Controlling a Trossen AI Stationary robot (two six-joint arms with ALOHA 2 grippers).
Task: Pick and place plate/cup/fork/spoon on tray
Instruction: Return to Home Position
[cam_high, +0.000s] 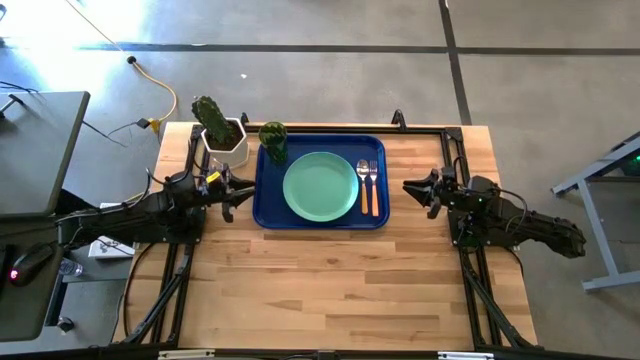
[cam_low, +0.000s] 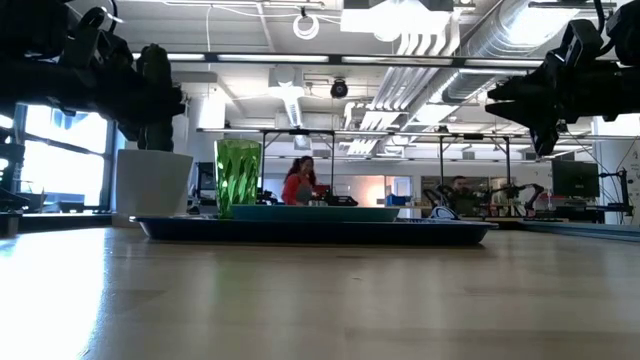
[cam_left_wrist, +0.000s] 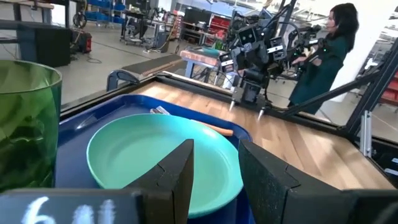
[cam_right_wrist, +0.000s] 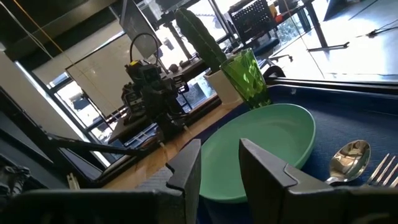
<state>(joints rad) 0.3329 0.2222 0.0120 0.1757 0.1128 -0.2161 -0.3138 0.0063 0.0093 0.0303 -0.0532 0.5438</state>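
The dark blue tray (cam_high: 268, 205) lies at the table's far middle. On it rest the mint-green plate (cam_high: 320, 186), the green cup (cam_high: 273, 142) upright at its far left corner, and the spoon (cam_high: 363, 185) and fork (cam_high: 374, 185) side by side to the right of the plate. My left gripper (cam_high: 230, 205) is open and empty just left of the tray, above the table. My right gripper (cam_high: 415, 190) is open and empty right of the tray. The plate and cup also show in the left wrist view (cam_left_wrist: 155, 155) and the right wrist view (cam_right_wrist: 261, 146).
A white hexagonal pot with a cactus (cam_high: 222, 135) stands left of the cup, off the tray. A dark frame runs along the table's far and side edges (cam_high: 450, 140). The near half of the wooden table (cam_high: 330, 290) is bare. People show in the room behind.
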